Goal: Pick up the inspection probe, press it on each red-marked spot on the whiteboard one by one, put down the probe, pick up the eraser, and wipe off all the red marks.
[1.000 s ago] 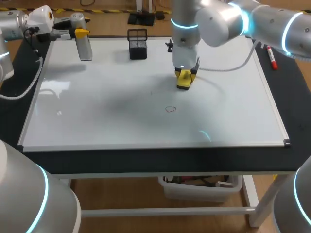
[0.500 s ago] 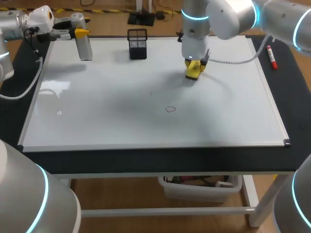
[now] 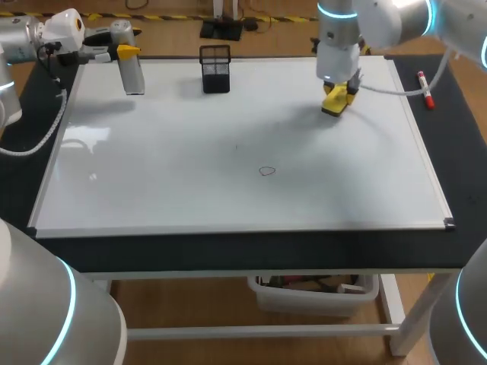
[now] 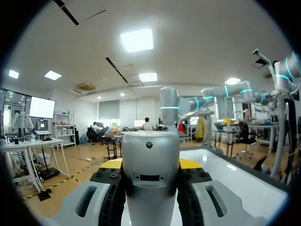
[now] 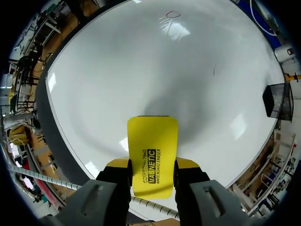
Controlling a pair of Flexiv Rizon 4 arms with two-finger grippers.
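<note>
Head view: the right robot arm comes in from the far right corner, and its jaws grip a flat yellow rectangular whiteboard eraser over the far right part of the large white whiteboard that covers the worktop; whether the eraser touches the board cannot be told. One small red loop mark lies near the board's middle, well apart from the eraser, so a likely failure is a wipe that runs wide of it, or crosses it too lightly and leaves a smear. A faint short dark tick near the loop could be overlooked. A black wire-mesh pen holder stands at the far edge, where a broad sweep could knock it. The left robot arm holds a silver cylindrical inspection probe at the far left corner, not set down. Left wrist view: the left jaws are closed on the probe, which sits between them, smooth grey metal with a small dark hole and a slot on its face; so smooth a body might slide if the grip eases. Right wrist view: the right jaws clamp the eraser by its rear end, the longer part jutting ahead over the board; held so far back, it may pivot when pressed. It is bright yellow with rounded corners and black print; the red loop lies far ahead.
</note>
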